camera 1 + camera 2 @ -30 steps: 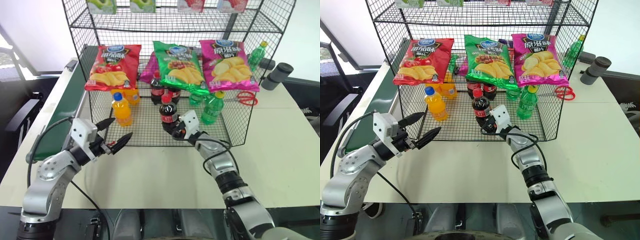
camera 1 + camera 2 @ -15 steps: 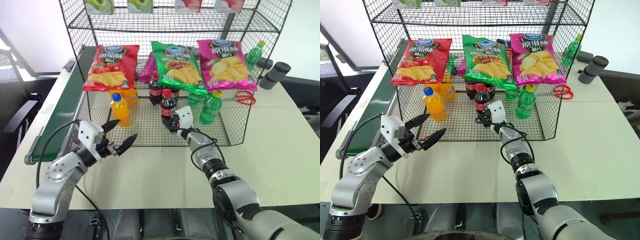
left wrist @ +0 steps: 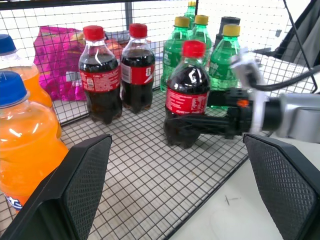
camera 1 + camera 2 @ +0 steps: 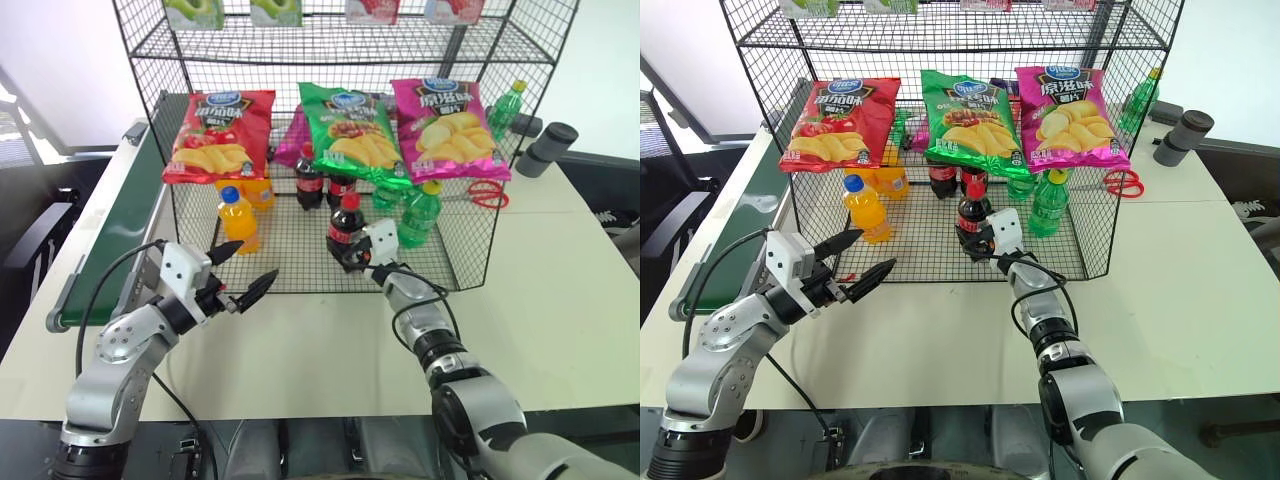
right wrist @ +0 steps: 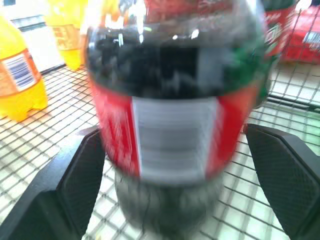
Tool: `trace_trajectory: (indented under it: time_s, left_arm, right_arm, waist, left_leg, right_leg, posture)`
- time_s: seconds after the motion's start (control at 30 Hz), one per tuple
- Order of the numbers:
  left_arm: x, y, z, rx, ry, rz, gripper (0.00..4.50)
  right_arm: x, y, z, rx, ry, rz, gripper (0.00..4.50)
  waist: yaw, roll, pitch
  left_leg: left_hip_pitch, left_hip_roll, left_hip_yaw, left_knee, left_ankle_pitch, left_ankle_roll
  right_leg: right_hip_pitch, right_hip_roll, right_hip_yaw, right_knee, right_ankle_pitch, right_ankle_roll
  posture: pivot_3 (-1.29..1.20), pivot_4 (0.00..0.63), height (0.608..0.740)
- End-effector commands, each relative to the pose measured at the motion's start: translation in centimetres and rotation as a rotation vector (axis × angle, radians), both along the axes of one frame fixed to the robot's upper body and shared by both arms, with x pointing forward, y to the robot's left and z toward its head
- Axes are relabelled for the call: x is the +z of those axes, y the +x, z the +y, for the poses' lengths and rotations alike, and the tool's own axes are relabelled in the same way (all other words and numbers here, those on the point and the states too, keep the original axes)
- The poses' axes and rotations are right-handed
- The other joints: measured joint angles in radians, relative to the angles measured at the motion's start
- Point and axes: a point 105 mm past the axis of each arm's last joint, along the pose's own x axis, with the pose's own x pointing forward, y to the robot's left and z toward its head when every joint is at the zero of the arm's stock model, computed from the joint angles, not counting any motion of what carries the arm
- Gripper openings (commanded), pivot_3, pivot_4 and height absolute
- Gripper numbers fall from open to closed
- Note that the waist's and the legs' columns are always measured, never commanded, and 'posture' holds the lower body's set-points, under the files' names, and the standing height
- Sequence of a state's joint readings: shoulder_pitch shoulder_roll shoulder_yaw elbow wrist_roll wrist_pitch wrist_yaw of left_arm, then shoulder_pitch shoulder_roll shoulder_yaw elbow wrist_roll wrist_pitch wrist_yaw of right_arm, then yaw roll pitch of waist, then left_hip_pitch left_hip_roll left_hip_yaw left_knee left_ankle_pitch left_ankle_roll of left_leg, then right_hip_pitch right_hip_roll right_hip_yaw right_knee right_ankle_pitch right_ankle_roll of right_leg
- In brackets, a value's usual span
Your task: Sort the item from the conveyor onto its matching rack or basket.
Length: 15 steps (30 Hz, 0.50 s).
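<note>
The cola bottle [image 4: 345, 228], dark with a red cap and red label, stands upright on the bottom tier of the black wire rack [image 4: 480, 230]. My right gripper [image 4: 350, 256] reaches in level at its base. In the right wrist view its fingers [image 5: 75, 190] stand wide apart, open, on either side of the bottle [image 5: 175, 100]. My left gripper [image 4: 255, 262] hovers open and empty in front of the rack's left part, pointing at the bottle [image 3: 186, 97]. The green conveyor [image 4: 110, 230] runs along the table's left side.
On the same tier stand orange drink bottles [image 4: 238, 218], two more cola bottles [image 4: 310, 180] and green soda bottles [image 4: 420, 215]. Red [image 4: 218, 135], green [image 4: 350, 130] and pink [image 4: 448, 115] chip bags hang above. Red scissors [image 4: 487, 195] lie to the right of the rack.
My right hand and the cola bottle have shifted slightly to the right on the bottom tier. My left gripper has moved slightly to the right, still open.
</note>
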<state>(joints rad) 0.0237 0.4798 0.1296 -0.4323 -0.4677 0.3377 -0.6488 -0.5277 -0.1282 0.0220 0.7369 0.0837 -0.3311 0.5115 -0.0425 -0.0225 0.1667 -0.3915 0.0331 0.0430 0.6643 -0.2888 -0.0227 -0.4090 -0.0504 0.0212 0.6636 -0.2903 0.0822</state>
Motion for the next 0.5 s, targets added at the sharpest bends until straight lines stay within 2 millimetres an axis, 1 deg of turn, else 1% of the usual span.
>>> trace_trajectory:
  time_s: [0.03, 0.17, 0.27, 0.33, 0.43, 0.47, 0.5]
  left_arm:
    - [0.9, -0.1, -0.2, -0.010, 0.004, -0.045, 4.50]
    - [0.5, 0.1, 0.2, 0.018, 0.018, -0.027, 4.50]
    - [0.4, 0.5, 0.9, 0.051, 0.025, -0.009, 4.50]
    - [0.3, 0.6, 1.6, 0.074, 0.050, 0.001, 4.50]
    - [0.1, 0.5, 2.5, 0.095, 0.066, 0.012, 4.50]
    - [0.0, 0.4, 3.1, 0.111, 0.078, 0.015, 4.50]
    - [-0.1, 0.3, 3.5, 0.122, 0.087, 0.017, 4.50]
  right_arm:
    - [2.3, -1.5, -0.5, 0.084, -0.031, -0.086, 4.45]
    - [3.0, -3.5, -1.8, 0.128, -0.076, -0.087, 4.45]
    - [3.9, -5.2, -3.0, 0.170, -0.101, -0.077, 4.45]
    - [5.1, -6.6, -4.5, 0.194, -0.105, -0.073, 4.45]
    - [6.5, -7.8, -7.1, 0.178, -0.114, -0.051, 4.45]
    - [6.9, -8.3, -8.7, 0.163, -0.143, -0.031, 4.45]
    - [7.2, -8.7, -9.7, 0.154, -0.164, -0.016, 4.45]
  waist:
    - [-0.001, 0.000, 0.000]
    - [-0.003, 0.001, 0.000]
    - [0.001, 0.001, 0.000]
    - [0.003, 0.001, 0.000]
    - [0.006, 0.001, 0.000]
    - [0.008, 0.001, 0.000]
    - [0.010, 0.001, 0.000]
  left_leg:
    - [0.000, 0.000, 0.000, 0.000, 0.000, 0.000]
    - [0.000, 0.000, 0.000, 0.000, 0.000, 0.000]
    - [0.001, 0.000, 0.000, 0.000, 0.000, 0.000]
    - [0.001, 0.000, 0.000, 0.000, 0.000, 0.000]
    - [0.001, 0.000, 0.000, 0.000, 0.000, 0.000]
    - [0.001, 0.000, 0.000, 0.000, 0.000, 0.000]
    - [0.001, 0.000, 0.000, 0.000, 0.000, 0.000]
  right_leg:
    - [0.000, 0.000, 0.000, 0.000, 0.000, 0.000]
    - [0.000, 0.000, 0.000, 0.000, 0.000, 0.000]
    - [0.000, 0.000, 0.000, 0.000, 0.000, 0.000]
    - [0.001, 0.000, 0.000, 0.000, 0.000, 0.000]
    - [0.001, 0.000, 0.000, -0.001, 0.000, 0.000]
    - [0.001, 0.000, 0.000, -0.001, 0.000, 0.000]
    - [0.001, 0.000, 0.000, -0.001, 0.000, 0.000]
  posture:
    - [0.00, 0.150, 0.734]
    - [0.00, 0.150, 0.734]
    - [0.00, 0.150, 0.734]
    - [0.00, 0.150, 0.734]
    - [0.00, 0.150, 0.734]
    - [0.00, 0.150, 0.734]
    - [0.00, 0.150, 0.734]
